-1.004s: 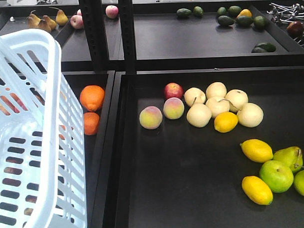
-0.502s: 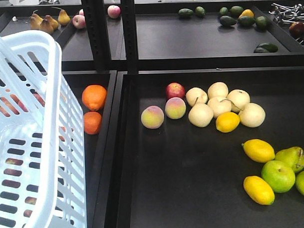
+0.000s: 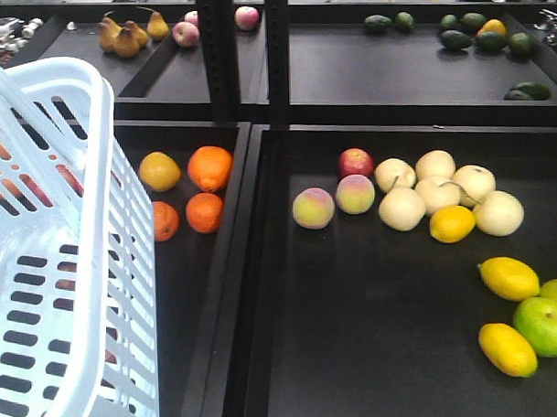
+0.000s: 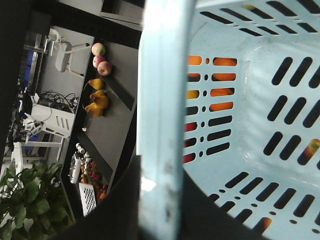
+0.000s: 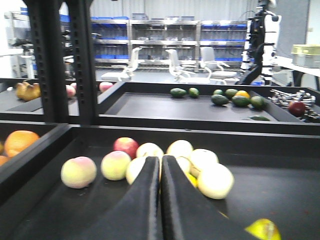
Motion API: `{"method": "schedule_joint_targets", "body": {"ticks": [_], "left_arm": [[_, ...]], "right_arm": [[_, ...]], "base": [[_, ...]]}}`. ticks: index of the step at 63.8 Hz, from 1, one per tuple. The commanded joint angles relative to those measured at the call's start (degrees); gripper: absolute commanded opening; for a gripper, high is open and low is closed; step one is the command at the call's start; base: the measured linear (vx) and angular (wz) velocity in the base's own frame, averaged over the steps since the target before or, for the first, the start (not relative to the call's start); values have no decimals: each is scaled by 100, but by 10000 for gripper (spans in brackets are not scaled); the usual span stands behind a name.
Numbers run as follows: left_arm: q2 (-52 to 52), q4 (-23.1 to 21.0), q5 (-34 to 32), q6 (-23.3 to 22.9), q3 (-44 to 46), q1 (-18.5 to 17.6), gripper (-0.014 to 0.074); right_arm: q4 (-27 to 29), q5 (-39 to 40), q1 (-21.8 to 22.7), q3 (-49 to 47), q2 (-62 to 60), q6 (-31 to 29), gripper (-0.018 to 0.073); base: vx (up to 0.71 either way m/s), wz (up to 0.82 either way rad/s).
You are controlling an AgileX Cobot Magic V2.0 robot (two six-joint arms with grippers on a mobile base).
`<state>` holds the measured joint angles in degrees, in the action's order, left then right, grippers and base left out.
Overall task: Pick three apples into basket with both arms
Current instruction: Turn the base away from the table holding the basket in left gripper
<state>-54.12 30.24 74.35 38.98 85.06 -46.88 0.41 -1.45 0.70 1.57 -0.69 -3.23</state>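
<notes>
Left gripper (image 4: pixel 162 200) clamps the basket (image 3: pixel 93 270) rim. Right gripper (image 5: pixel 160 162), jaws pressed together and empty, faces pale pears (image 5: pixel 215 181) beside two peaches (image 5: pixel 78 172).

Basket (image 3: pixel 88 270) pale blue-white, slotted pattern. Right claw (image 5: pixel 160 160) black. Left of it – oranges (image 5: pixel 19 142) bright orange. Ahead – apple (image 5: pixel 126 146) red, peaches (image 5: pixel 78 172) pink-yellow blush, pears (image 5: pixel 215 181) cream.

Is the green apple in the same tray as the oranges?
No, the green apple lies in the right-hand tray beside the lemons, while the oranges sit in the left-hand tray.
</notes>
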Motion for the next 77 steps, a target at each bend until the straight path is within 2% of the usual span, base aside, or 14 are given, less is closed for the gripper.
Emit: {"method": "schedule_joint_targets", "body": {"ticks": [1, 77], "left_arm": [[34, 200, -397, -45, 171, -37, -8], [34, 200, -397, -45, 171, -37, -8]], "right_arm": [[-41, 427, 44, 81, -70, 0, -9], [-41, 427, 44, 81, -70, 0, -9]], "base": [[-5, 23], [-8, 45]]}}
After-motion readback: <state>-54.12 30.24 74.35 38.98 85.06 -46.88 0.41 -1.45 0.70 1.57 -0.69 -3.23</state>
